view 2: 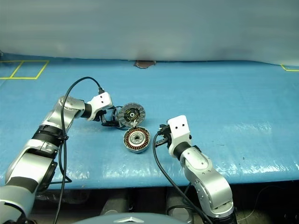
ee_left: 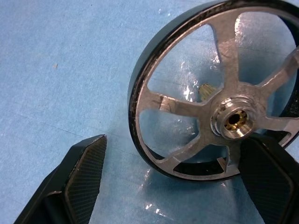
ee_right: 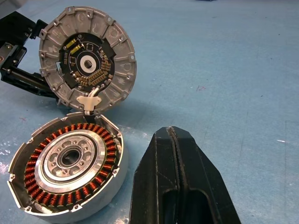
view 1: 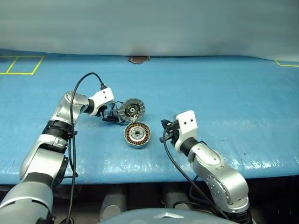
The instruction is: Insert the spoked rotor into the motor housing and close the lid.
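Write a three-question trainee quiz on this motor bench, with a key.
1. True or false: the lid is shut over the motor housing.
2. Fill in: between the open fingers of the left gripper stands the ____.
3. Which gripper is shut? A) left B) right

Key:
1. False. The lid stands open at the housing's edge and the copper windings are bare.
2. The spoked rotor.
3. B. The right gripper has its fingers pressed together.
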### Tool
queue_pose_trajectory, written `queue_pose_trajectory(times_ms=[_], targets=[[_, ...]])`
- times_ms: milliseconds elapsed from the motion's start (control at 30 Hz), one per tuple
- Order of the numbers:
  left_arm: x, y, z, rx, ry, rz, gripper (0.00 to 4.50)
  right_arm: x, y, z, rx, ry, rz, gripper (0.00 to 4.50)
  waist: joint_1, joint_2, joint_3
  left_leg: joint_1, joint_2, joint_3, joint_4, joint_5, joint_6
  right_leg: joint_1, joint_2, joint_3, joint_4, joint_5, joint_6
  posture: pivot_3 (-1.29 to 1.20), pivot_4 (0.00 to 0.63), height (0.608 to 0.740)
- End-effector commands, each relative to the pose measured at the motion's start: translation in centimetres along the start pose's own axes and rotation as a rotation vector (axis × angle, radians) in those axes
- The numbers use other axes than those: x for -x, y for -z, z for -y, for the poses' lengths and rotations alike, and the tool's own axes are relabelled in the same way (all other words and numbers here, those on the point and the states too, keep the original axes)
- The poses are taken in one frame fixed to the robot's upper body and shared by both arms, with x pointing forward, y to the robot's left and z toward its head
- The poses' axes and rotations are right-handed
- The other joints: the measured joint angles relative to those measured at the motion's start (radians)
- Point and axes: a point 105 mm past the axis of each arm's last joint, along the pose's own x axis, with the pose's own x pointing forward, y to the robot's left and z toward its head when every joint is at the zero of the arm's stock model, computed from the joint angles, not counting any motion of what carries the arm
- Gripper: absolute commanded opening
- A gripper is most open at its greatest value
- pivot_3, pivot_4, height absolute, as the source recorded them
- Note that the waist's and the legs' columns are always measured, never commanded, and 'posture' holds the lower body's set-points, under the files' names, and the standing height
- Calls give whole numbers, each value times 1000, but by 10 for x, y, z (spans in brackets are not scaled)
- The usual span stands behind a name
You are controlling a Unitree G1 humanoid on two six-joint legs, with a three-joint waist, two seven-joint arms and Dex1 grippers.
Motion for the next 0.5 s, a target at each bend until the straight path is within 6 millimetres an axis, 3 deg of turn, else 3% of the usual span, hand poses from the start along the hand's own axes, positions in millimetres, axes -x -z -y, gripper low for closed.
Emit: queue_pose_trajectory(times_ms=[33, 167, 500], targets=[[3, -5, -3, 14, -17, 35, 4104, 0, -7, -3, 10, -13, 34, 0, 0, 0, 0, 0, 0, 0, 0, 0, 0, 0, 0, 0, 0, 0, 0, 0, 150, 740], [4, -7, -5, -5, -31, 36, 2918, 1, -6, -3, 10, -11, 31, 0, 0, 0, 0, 0, 0, 0, 0, 0, 0, 0, 0, 0, 0, 0, 0, 0, 150, 740], [3, -7, -2, 0, -23, 41, 2918, 1, -7, -3, 12, -15, 32, 0, 0, 0, 0, 0, 0, 0, -1, 0, 0, -1, 0, 0, 0, 0, 0, 0, 150, 740]])
